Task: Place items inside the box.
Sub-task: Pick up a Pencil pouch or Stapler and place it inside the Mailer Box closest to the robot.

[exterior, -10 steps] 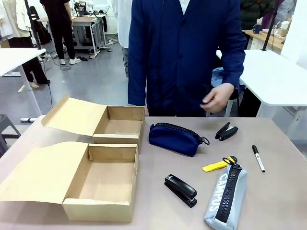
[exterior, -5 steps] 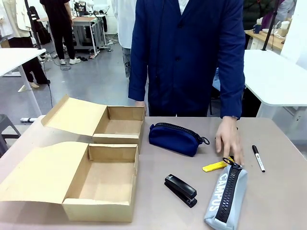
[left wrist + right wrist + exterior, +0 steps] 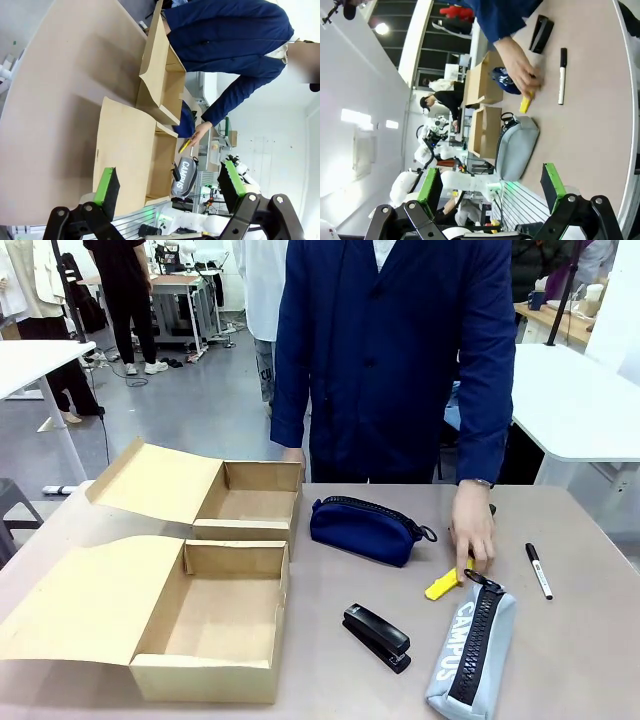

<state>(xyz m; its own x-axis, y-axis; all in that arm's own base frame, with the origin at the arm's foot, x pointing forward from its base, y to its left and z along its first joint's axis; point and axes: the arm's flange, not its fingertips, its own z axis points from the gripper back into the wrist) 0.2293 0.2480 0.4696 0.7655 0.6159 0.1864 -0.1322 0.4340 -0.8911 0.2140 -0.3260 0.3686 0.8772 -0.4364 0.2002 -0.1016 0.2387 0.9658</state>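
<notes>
Both my grippers gape wide and hold nothing; the left gripper (image 3: 167, 182) has the open matte cardboard box (image 3: 165, 165) ahead between its green pads. Between the right gripper's (image 3: 490, 184) fingers lies the soft grey CAMPUS case (image 3: 516, 145). Beyond it the person's hand (image 3: 517, 67) pinches the slim yellow tool (image 3: 525, 104), with the rounded navy pouch (image 3: 502, 80) farther off.

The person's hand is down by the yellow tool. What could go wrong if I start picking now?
1. The hand touches the yellow tool, right next to the CAMPUS case; reaching for either now could strike the hand.
2. The near box is light-looking open cardboard; clipping its wall while lowering the stapler would probably shove it.
</notes>
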